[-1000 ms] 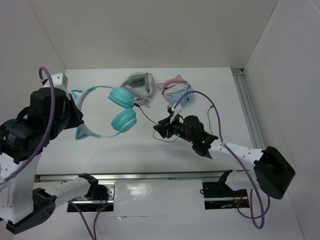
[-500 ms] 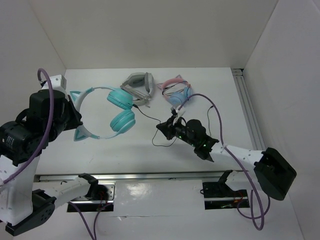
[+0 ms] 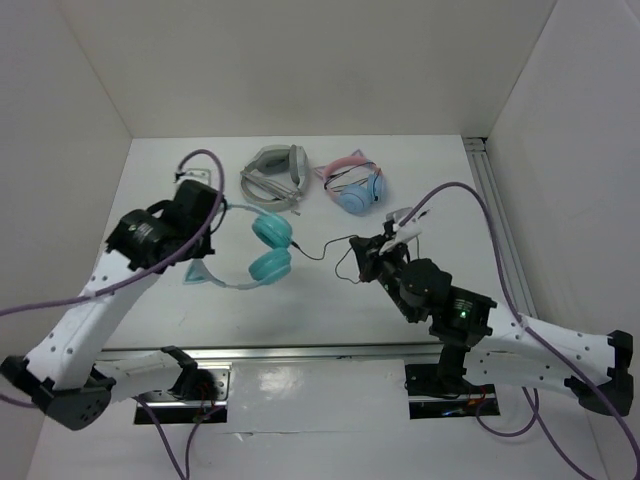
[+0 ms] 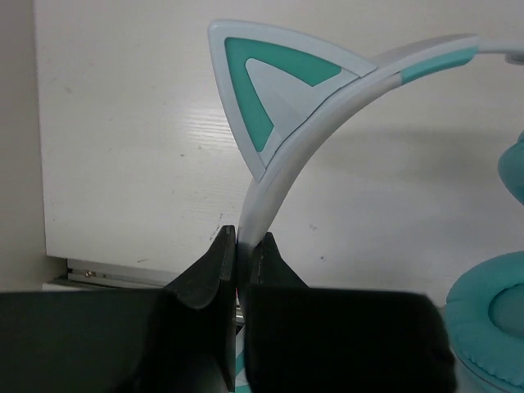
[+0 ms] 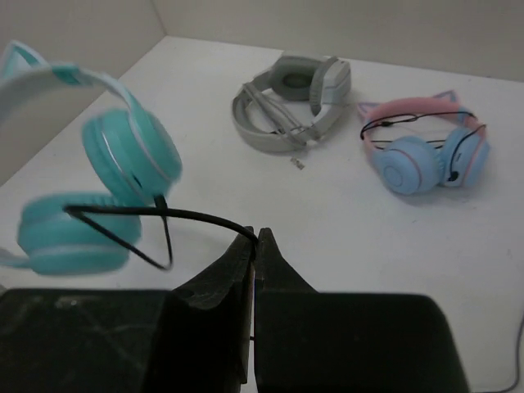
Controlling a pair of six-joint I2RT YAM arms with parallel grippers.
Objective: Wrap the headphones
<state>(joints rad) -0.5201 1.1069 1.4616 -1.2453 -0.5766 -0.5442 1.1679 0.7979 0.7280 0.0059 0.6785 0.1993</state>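
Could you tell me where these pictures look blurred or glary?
Right wrist view: the teal over-ear headphones with pale headband are blur-smeared, the folded grey headphones behind sharp. Left wrist view: the teal-and-white pointed cat ear is crisp. Top view: glare on the shiny metal strip nearest the arms.

Far edge crowded: grey headphones, pink headphones (cable spans middle); open table right.

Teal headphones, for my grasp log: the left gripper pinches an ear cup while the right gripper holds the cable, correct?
Not quite. The left wrist view shows the left gripper pinching the headband, just below a cat ear; the right gripper does hold the cable.
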